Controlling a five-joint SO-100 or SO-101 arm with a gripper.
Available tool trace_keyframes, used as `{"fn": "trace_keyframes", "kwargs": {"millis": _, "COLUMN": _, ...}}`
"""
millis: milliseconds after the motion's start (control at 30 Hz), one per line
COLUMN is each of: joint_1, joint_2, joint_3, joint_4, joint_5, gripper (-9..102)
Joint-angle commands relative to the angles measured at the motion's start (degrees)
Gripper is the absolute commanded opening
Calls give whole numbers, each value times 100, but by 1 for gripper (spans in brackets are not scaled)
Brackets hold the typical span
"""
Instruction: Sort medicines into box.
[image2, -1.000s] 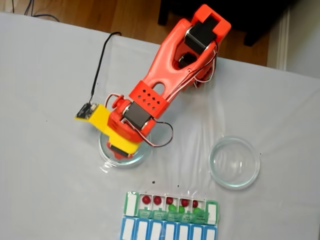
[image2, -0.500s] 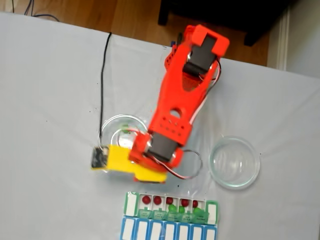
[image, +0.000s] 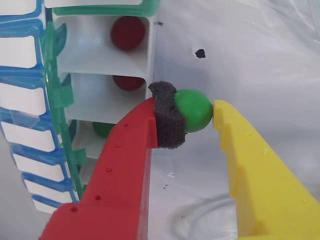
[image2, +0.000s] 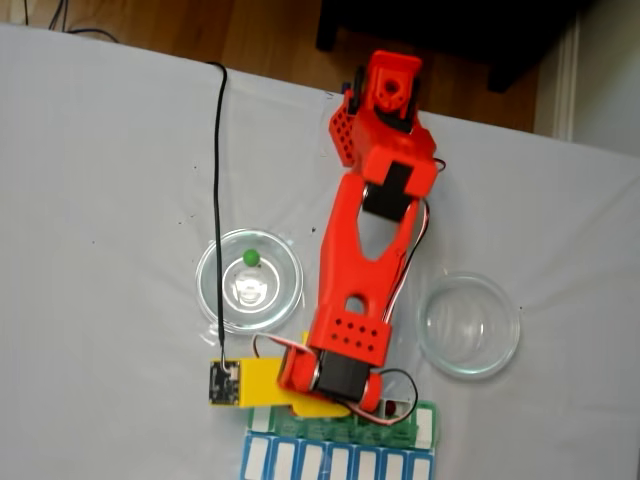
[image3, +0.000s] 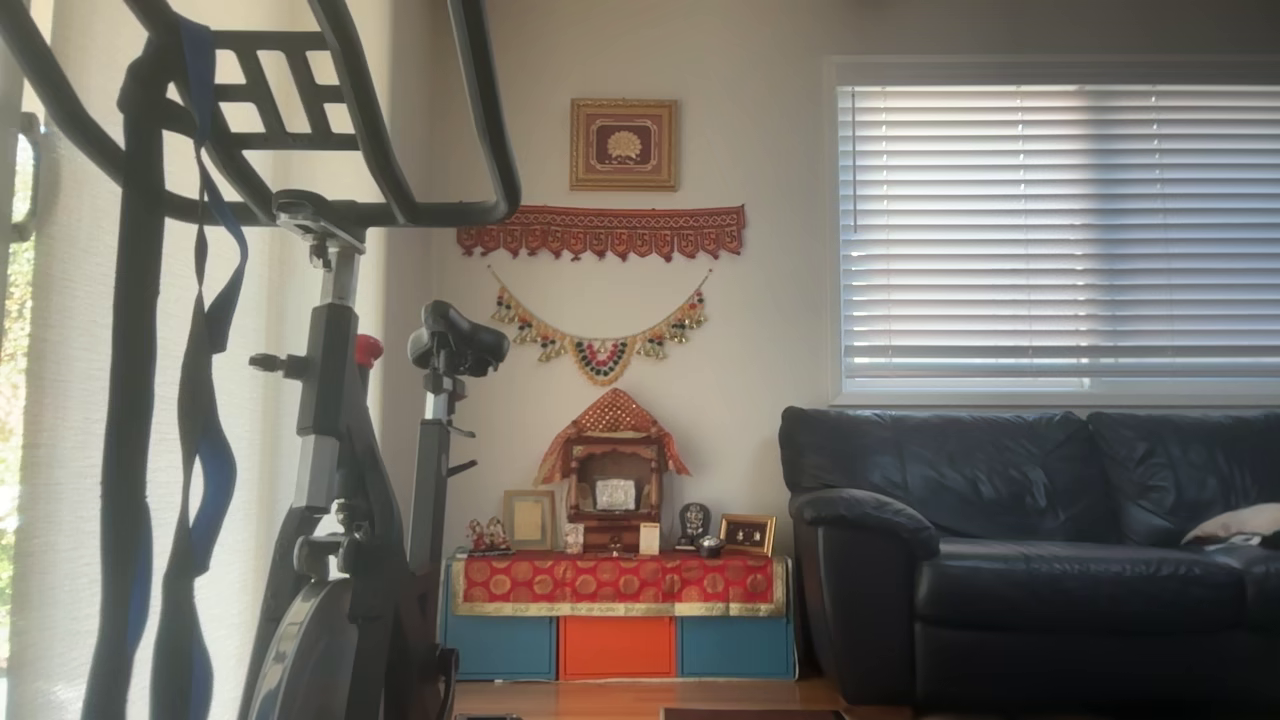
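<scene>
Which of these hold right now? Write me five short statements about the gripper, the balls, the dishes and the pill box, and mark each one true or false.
1. The gripper is shut on a green ball. True.
2. The ball is pinched between two bare plastic fingers. False: a dark foam pad sits on the red finger, and the yellow finger touches the ball directly.
3. The left glass dish in the fixed view holds one green ball. True.
4. The right glass dish holds several red balls. False: no balls show in it.
5. In the wrist view, open compartments of the box hold red balls. True.
</scene>
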Motion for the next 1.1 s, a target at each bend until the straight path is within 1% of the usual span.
{"fn": "trace_keyframes", "kwargs": {"millis": 0, "joint_1": -167, "joint_2": -202, "joint_3": -1758, "joint_4": 501, "joint_5": 35, "gripper": 1}}
{"fn": "trace_keyframes", "kwargs": {"millis": 33, "joint_1": -176, "joint_2": -439, "joint_3": -2206, "joint_4": 765, "joint_5": 44, "gripper": 1}}
{"fn": "trace_keyframes", "kwargs": {"millis": 133, "joint_1": -220, "joint_2": -905, "joint_3": -3041, "joint_4": 1195, "joint_5": 88, "gripper": 1}}
{"fn": "trace_keyframes", "kwargs": {"millis": 200, "joint_1": -246, "joint_2": -1406, "joint_3": -3920, "joint_4": 1608, "joint_5": 132, "gripper": 1}}
{"fn": "trace_keyframes", "kwargs": {"millis": 300, "joint_1": -281, "joint_2": -1731, "joint_3": -4447, "joint_4": 1670, "joint_5": 272, "gripper": 1}}
{"fn": "trace_keyframes", "kwargs": {"millis": 867, "joint_1": -404, "joint_2": -1854, "joint_3": -4456, "joint_4": 1670, "joint_5": 580, "gripper": 2}}
{"fn": "trace_keyframes", "kwargs": {"millis": 967, "joint_1": -316, "joint_2": -1898, "joint_3": -4693, "joint_4": 1670, "joint_5": 694, "gripper": 5}}
{"fn": "trace_keyframes", "kwargs": {"millis": 1067, "joint_1": -237, "joint_2": -1846, "joint_3": -4729, "joint_4": 1670, "joint_5": 642, "gripper": 15}}
